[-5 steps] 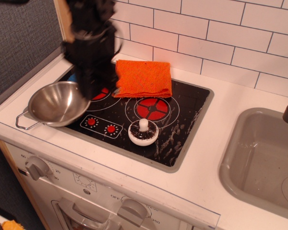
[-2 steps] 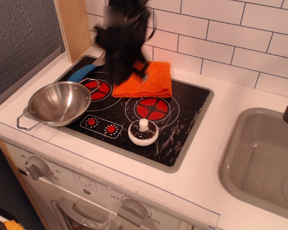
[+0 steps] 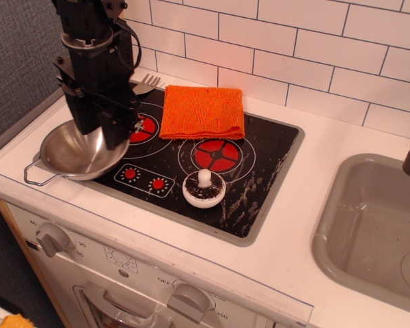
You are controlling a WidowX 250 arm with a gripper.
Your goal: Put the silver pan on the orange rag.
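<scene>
The pan [image 3: 78, 154] sits at the left edge of the stove [image 3: 260, 178], well apart from the rag [image 3: 203, 112]. The pincer [image 3: 109, 133] hangs over the pan's far rim; it is spread. Next it likely needs to pinch the rim.

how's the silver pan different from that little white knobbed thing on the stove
The silver pan is shiny metal with a wire loop handle; the white knobbed piece is matte white with a centre knob. The pan is much wider. The pan overhangs the cooktop's front-left edge, partly behind the gripper; the white piece sits clear, front centre. Both are round.
</scene>
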